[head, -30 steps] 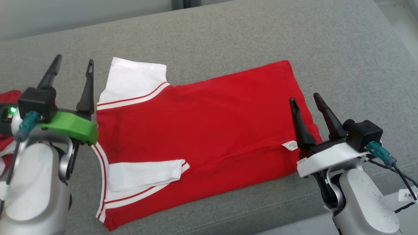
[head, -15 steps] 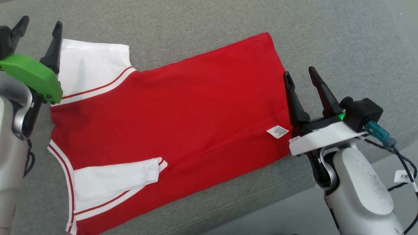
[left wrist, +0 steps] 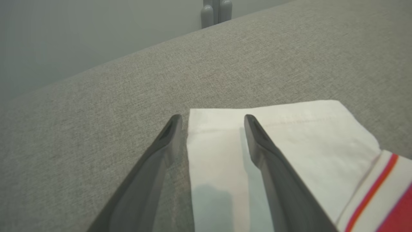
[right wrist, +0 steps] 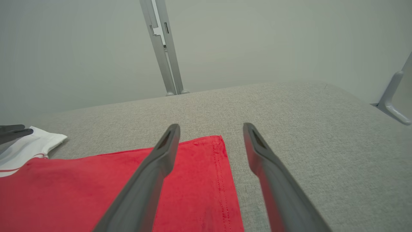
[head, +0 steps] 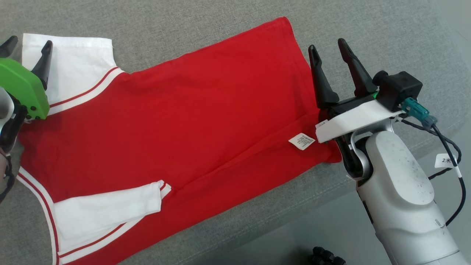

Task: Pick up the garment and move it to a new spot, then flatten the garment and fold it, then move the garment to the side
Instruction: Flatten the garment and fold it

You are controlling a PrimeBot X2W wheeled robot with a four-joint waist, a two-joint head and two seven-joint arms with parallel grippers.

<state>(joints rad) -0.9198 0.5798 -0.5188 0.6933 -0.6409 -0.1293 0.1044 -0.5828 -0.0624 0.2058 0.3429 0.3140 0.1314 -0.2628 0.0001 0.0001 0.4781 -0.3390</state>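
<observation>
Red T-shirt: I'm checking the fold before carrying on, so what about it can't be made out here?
Head view: the red T-shirt's lower-left corner is cut off by the bottom edge.
Head view: part of its hem is hidden under the right pincer's white mount.
Head view: the care label's print is too small to read.
Left wrist view: whether the left pincer touches the white sleeve is unclear.

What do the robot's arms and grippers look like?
Each gripper has two long, dark, tapering fingers. The left gripper has a bright green plate; the right gripper has a white plate, a black camera block, a teal connector and a black cable with a white tag. The right forearm is silver-grey, speckled.
</observation>
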